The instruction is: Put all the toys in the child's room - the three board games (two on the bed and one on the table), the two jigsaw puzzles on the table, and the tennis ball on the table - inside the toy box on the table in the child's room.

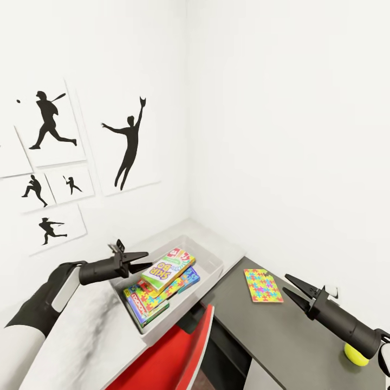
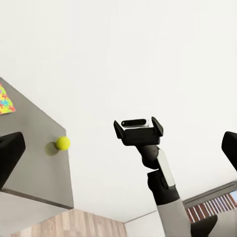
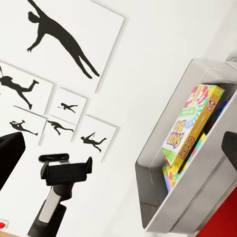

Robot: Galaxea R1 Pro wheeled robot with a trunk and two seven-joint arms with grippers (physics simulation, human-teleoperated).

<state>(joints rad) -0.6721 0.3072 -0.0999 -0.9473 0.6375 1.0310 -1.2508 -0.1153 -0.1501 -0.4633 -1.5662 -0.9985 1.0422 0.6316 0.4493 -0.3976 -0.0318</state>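
Note:
The white toy box point(image 1: 212, 264) stands in the wall corner. It holds a green-and-yellow Skip-Bo game point(image 1: 168, 269) lying on other colourful boxes point(image 1: 142, 304). My left gripper point(image 1: 148, 259) hovers open over the box's left rim, empty. A jigsaw puzzle point(image 1: 262, 285) lies flat on the dark table point(image 1: 292, 341). Just right of it, above the table, my right gripper point(image 1: 285, 283) is open and empty. The tennis ball point(image 1: 355, 356) sits on the table, partly behind my right arm; it also appears as the ball point(image 2: 62, 142) near the table edge. The right wrist view looks into the toy box point(image 3: 163, 168).
A red chair point(image 1: 168, 357) stands below the toy box, in front of the table. A white marbled surface point(image 1: 89, 336) runs along the left wall under baseball silhouette pictures point(image 1: 127, 143). Walls close in behind and to the right.

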